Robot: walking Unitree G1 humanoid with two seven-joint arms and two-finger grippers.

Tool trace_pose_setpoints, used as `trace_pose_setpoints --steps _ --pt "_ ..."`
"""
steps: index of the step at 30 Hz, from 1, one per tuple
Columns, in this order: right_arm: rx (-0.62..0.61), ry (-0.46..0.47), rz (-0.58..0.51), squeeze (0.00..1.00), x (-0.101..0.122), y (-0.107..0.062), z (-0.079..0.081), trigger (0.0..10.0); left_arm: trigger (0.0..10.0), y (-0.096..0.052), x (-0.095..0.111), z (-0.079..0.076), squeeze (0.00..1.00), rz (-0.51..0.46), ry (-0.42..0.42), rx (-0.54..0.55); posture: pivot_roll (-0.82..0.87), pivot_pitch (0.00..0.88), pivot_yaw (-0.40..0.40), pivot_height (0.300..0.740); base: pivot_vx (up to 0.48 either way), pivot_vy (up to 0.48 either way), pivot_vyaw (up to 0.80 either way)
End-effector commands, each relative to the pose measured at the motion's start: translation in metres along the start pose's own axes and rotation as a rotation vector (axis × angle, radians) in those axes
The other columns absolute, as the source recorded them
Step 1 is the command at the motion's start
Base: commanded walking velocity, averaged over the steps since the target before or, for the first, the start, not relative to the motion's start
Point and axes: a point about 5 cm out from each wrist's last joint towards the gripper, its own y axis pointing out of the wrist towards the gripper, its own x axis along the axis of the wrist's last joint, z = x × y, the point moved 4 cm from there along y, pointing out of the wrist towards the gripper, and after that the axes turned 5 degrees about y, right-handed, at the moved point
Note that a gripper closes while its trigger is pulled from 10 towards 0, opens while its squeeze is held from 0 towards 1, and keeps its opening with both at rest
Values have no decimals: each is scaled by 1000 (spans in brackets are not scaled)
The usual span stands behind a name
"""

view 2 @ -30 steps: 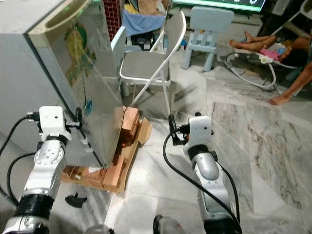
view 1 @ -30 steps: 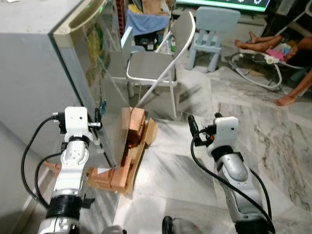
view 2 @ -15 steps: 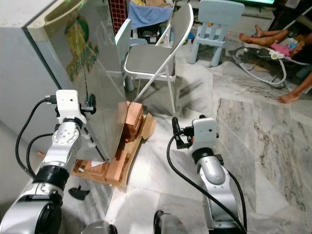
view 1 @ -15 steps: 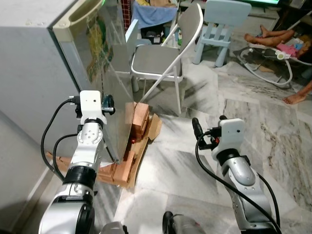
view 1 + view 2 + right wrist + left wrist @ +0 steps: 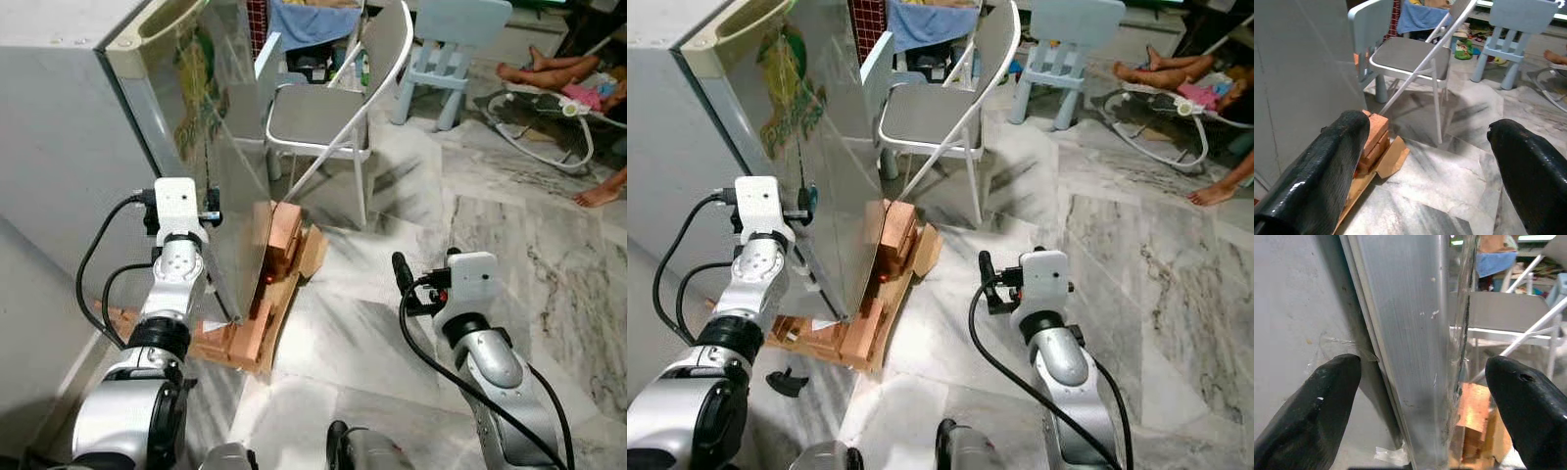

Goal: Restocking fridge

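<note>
From the head camera, a grey fridge [image 5: 69, 147] stands at the robot's left on bricks [image 5: 279, 245] and cardboard, with a folding chair [image 5: 323, 113] beyond it on the marble floor [image 5: 470, 215]. The left gripper [image 5: 211, 204] is raised at the fridge door's [image 5: 813, 147] edge; the right gripper [image 5: 400, 279] hovers over the floor, well apart. The left wrist camera shows spread fingers [image 5: 1312, 411] straddling the door edge — grasping nothing. The right wrist camera shows fingers [image 5: 1327, 166] wide apart — empty, facing the chair.
</note>
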Motion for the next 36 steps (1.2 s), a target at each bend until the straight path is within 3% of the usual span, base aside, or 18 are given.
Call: trace_pose_setpoints --steps 1,2,3,4,5,7,8,9,13,17,18,19,22,25,27,28,32,36 --pt "3 -5 -11 0 6 0 0 10000 10000 4 20 -19 0 -63 13 -90 -21 107 -10 740 0 0 0" --pt "10 -20 35 0 -2 -2 0 10000 10000 5 26 -33 0 -77 11 -153 -21 105 -9 740 0 0 0" --pt "10 -20 35 0 -2 -2 0 10000 10000 5 26 -33 0 -77 11 -153 -21 105 -9 740 0 0 0" --pt "9 -67 132 0 -19 -7 -4 10000 10000 3 37 -52 0 -111 22 -237 -20 104 -9 740 0 0 0" --pt "9 -67 132 0 -19 -7 -4 10000 10000 3 37 -52 0 -111 22 -237 -20 104 -9 740 0 0 0" --pt "-22 -139 294 0 -50 -24 -20 10000 10000 -1 51 -79 0 -162 29 -350 -18 107 -12 740 0 0 0" --pt "-30 -147 323 0 -56 -28 -24 10000 10000 -2 54 -83 0 -171 31 -369 -18 110 -12 740 0 0 0" --pt "-77 -111 398 0 -71 -39 -35 10000 10000 -8 62 -101 0 -208 36 -429 -15 107 -10 740 0 0 0" --pt "-119 -64 430 0 -76 -43 -45 10000 10000 -32 78 -153 0 -273 -5 -607 -17 100 -4 740 0 0 0" --pt "-112 -61 425 0 -76 -40 -42 10000 10000 -41 85 -171 0 -281 -43 -665 -11 97 -4 740 0 0 0" --pt "-104 -70 429 0 -76 -40 -40 10000 10000 -49 94 -184 0 -305 -68 -709 -8 95 -4 740 0 0 0" --pt "-95 -78 438 0 -77 -40 -39 10000 10000 -71 115 -211 0 -365 -114 -826 0 91 -4 740 0 0 0" --pt "-85 -76 459 0 -80 -39 -35 10000 10000 -122 155 -253 0 -501 -176 -1051 0 82 -2 740 0 0 0" --pt "-80 -74 461 0 -80 -38 -34 10000 10000 -124 156 -256 0 -509 -167 -1053 -1 80 -1 740 0 0 0" --pt "-77 -74 461 0 -81 -37 -32 10000 10000 -114 145 -251 0 -493 -117 -1014 -3 77 5 740 0 0 0" --pt "-76 -68 454 0 -80 -36 -31 10000 10000 -101 134 -237 0 -480 -97 -962 -3 76 7 740 0 0 0" --pt "-56 -65 424 0 -76 -34 -27 10000 10000 -79 105 -197 0 -410 -55 -840 0 74 13 740 0 -380 0" --pt "-40 -77 392 0 -72 -29 -24 10000 10000 -72 87 -174 0 -371 -53 -776 2 72 14 740 0 -442 0"
